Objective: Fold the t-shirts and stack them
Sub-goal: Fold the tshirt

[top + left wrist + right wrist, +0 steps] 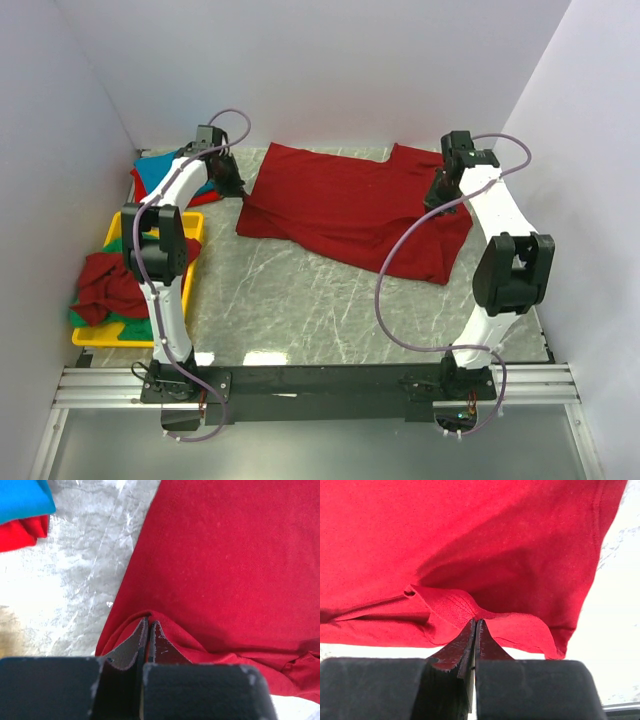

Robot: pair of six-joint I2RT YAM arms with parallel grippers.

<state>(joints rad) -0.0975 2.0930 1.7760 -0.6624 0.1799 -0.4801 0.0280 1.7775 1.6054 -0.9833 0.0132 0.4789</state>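
Note:
A dark red t-shirt lies spread across the back middle of the table. My left gripper is shut on its left edge; the left wrist view shows the cloth pinched between the closed jaws. My right gripper is shut on the shirt's right side; the right wrist view shows a fold of red cloth pinched at the jaw tips. A folded turquoise blue shirt lies on a folded red one at the back left.
A yellow tray at the left holds crumpled dark red and green shirts. White walls close in the left, back and right. A metal rail runs along the near edge.

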